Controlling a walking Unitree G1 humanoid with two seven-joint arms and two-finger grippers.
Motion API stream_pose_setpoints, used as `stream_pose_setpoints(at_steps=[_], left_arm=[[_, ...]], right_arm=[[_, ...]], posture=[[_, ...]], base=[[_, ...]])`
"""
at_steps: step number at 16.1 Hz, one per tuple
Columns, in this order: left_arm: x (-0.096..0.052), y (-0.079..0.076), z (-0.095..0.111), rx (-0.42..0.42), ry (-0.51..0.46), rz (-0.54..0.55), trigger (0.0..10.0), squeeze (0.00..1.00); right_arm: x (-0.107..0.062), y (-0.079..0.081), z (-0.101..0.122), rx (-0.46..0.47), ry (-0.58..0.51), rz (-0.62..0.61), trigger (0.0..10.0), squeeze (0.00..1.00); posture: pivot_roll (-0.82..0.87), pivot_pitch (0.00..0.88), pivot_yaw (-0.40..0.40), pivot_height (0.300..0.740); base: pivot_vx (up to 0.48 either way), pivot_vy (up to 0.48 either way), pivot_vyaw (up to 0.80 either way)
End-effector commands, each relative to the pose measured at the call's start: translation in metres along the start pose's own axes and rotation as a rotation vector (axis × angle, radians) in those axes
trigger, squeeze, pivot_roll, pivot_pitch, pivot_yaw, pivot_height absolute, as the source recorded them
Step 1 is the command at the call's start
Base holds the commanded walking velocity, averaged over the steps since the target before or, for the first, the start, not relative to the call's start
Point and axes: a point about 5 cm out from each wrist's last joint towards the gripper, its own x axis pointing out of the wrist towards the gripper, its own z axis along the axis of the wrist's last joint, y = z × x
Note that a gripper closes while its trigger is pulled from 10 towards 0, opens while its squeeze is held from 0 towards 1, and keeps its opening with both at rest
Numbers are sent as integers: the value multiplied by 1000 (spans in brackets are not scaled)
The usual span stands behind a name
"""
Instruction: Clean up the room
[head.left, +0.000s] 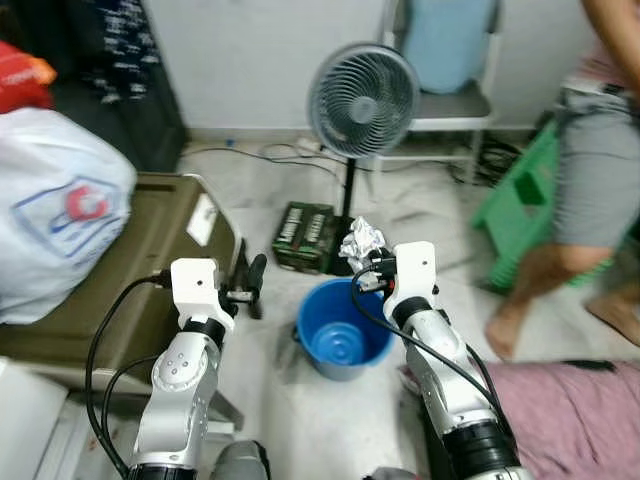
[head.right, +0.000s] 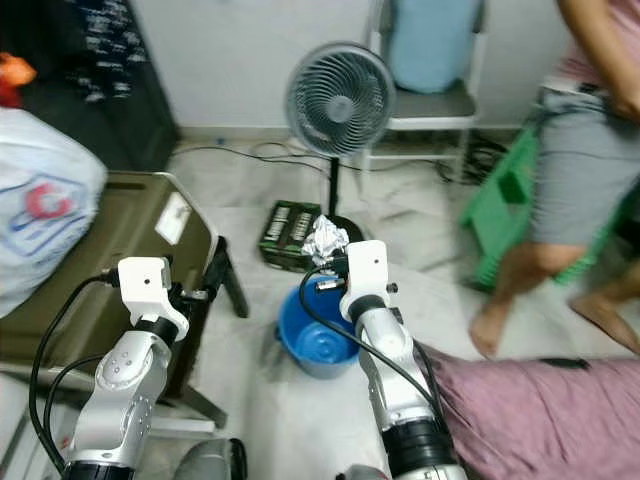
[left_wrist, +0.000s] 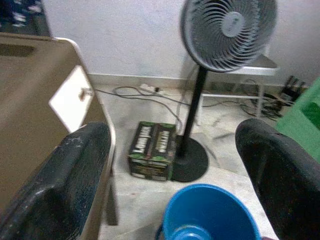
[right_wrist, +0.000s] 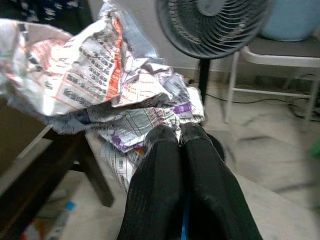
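Crumpled paper (head.left: 361, 240) pinched in our right gripper (head.left: 366, 262), held high, still short of the bucket (head.left: 343, 343); left gripper (head.left: 252, 290) gapes wide, empty.

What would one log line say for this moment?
right gripper: shut on crumpled printed paper | in the air, short of round blue plastic bucket | left gripper: open, idle

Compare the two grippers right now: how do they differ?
The right gripper is shut on the crumpled printed paper wad, while the left gripper is open and holds nothing. The right gripper holds the wad in the air, short of the round blue plastic bucket; the left gripper is beside the bucket, near the olive table. Both have black fingers.
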Motion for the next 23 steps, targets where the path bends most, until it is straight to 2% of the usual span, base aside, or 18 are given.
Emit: stream_pose_setpoints(at_steps=[1, 8, 12, 23], left_arm=[[-1, 1, 3, -2, -9, -7, 10000, 0], [-2, -1, 5, -14, -17, -38, 10000, 0], [-2, -1, 5, -12, -21, -42, 10000, 0], [-1, -3, 6, -12, -25, -51, 10000, 0]], right_arm=[[0, 0, 0, 4, 4, 2, 10000, 0], [0, 0, -1, 7, 8, 0, 10000, 0], [0, 1, -2, 0, 11, 1, 10000, 0], [2, 2, -1, -17, 12, 12, 10000, 0]], posture=[[9, 63, -18, 740], [11, 63, -19, 740], [14, 63, -19, 740], [12, 66, -18, 740]], base=[[0, 0, -800], [0, 0, -688], [124, 0, 0], [322, 0, 0]])
